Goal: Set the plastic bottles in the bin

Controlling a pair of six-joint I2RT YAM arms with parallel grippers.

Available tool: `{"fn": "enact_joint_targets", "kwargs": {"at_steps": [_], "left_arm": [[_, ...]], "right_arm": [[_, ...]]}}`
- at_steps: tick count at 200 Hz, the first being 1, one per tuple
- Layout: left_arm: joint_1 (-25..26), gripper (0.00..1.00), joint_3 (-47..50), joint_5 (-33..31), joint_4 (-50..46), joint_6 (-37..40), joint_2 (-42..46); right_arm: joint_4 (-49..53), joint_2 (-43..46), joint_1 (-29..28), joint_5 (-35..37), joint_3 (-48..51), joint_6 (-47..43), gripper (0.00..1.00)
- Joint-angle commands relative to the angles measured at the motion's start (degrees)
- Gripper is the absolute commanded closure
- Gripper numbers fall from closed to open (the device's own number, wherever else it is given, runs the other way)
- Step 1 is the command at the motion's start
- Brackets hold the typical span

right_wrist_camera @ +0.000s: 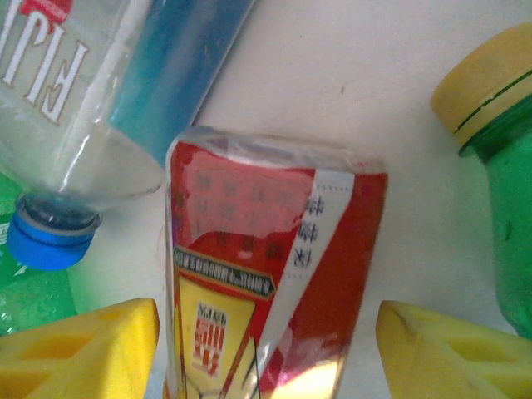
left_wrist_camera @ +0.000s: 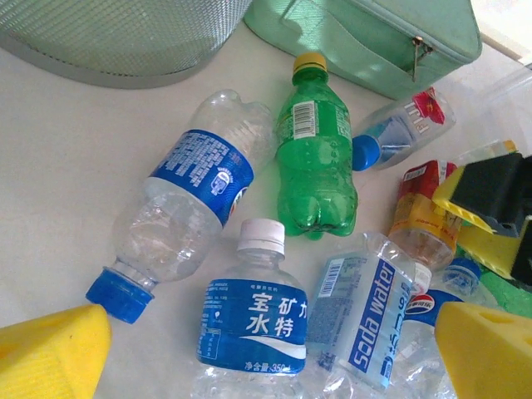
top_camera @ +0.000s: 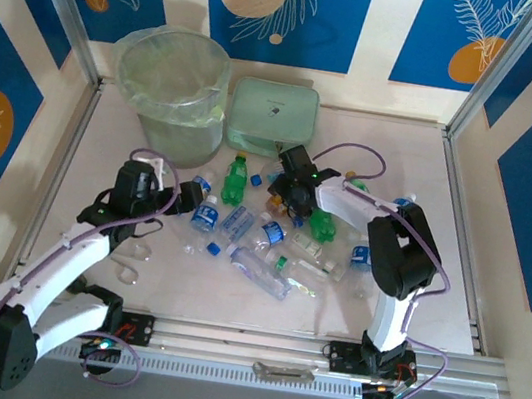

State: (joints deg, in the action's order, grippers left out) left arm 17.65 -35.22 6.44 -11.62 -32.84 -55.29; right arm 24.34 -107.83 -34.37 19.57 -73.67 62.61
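Plastic bottles [top_camera: 259, 244]: lying on the table [top_camera: 432, 175] in a loose scatter between the two arms, several touching or overlapping.

Bin [top_camera: 180, 135]: upright at the far left of the table, clear bag folded over its rim. The nearest bottles lie just in front of it; the rest are well apart.

Red-labelled bottle [right_wrist_camera: 274, 274]: on its side, between the yellow fingertips [right_wrist_camera: 83, 349] of the right gripper [right_wrist_camera: 266, 349]. One pad sits just beside the label edge; a sliver of table shows at the other pad. Cannot tell whether the pads press on it.
- FIJI-marked clear bottle [right_wrist_camera: 83, 83], blue cap: beside the red one, its shoulder at the red bottle's end.
- Green bottle [right_wrist_camera: 503, 199], yellow cap: on the other side, apart from the red one.

Left gripper [left_wrist_camera: 266, 357]: jaws spread wide, nothing held, hovering over the near-left part of the scatter.
- White-capped bottle [left_wrist_camera: 253, 324], blue label: between the fingertips, below them.
- "soda water" bottle [left_wrist_camera: 362, 320]: touching its side.
- Blue-capped clear bottle [left_wrist_camera: 191, 199]: slanted, cap near one fingertip.

Mint-green case [top_camera: 271, 114]: flat, just beside the bin, at the far edge.
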Motion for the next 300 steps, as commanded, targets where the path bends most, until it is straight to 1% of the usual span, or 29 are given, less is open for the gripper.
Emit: {"fn": "enact_joint_targets", "kwargs": {"at_steps": [1, 34, 61, 75, 103, 123, 140, 158, 176, 208, 239, 257, 300], "left_arm": [[1.2, 0.00, -2.3, -1.4, -0.3, 1.4, -0.3], [2.5, 0.00, -2.7, -2.3, -0.7, 1.8, -0.3], [3.3, 0.00, -2.9, -2.8, -1.2, 1.9, -0.3], [3.7, 0.00, -3.0, -3.0, -1.3, 2.2, -0.2], [4.1, 0.00, -2.9, -1.8, -0.5, 2.5, -0.7], [4.5, 0.00, -2.8, 1.3, 1.9, 2.5, -1.6], [5.1, 0.00, -2.7, 5.4, 5.1, 2.5, -2.7], [6.0, 0.00, -2.3, 10.4, 10.2, 2.0, -3.9], [7.4, 0.00, -2.2, 13.4, 14.8, 1.4, -5.2], [10.6, 0.00, -3.5, 16.4, 20.5, 1.7, -8.6], [14.0, 0.00, -6.3, 18.2, 22.8, 2.8, -13.4], [15.4, 0.00, -8.0, 18.2, 23.4, 2.8, -16.1], [16.9, 0.00, -9.8, 17.7, 25.8, 1.5, -20.2]], "right_arm": [[-0.9, -2.2, 0.4, 1.1, -2.5, 2.6, 0.29], [-1.1, -4.5, 0.9, 0.9, -4.0, 3.7, 0.25], [-1.8, -5.7, 1.3, 0.7, -4.2, 4.6, 0.25], [-2.4, -5.9, 1.4, 0.5, -4.0, 4.8, 0.29], [-3.4, -4.5, 1.4, 1.4, -3.4, 4.1, 0.41], [-4.6, -2.2, 1.4, 1.4, -2.5, 2.8, 0.43], [-5.9, 0.6, 1.6, 0.3, -1.4, 0.7, 0.43], [-6.6, 4.3, 2.0, -1.9, -0.3, -1.9, 0.44], [-7.4, 8.5, 2.5, -5.4, 1.2, -4.4, 0.44], [-7.0, 14.2, 2.8, -14.9, 2.8, -7.8, 0.44], [-6.6, 17.6, 2.4, -22.6, 4.5, -7.7, 0.44], [-7.6, 19.2, 1.1, -23.8, 5.7, -7.0, 0.44], [-9.7, 22.4, -0.7, -23.3, 8.7, -4.8, 0.44]]}}
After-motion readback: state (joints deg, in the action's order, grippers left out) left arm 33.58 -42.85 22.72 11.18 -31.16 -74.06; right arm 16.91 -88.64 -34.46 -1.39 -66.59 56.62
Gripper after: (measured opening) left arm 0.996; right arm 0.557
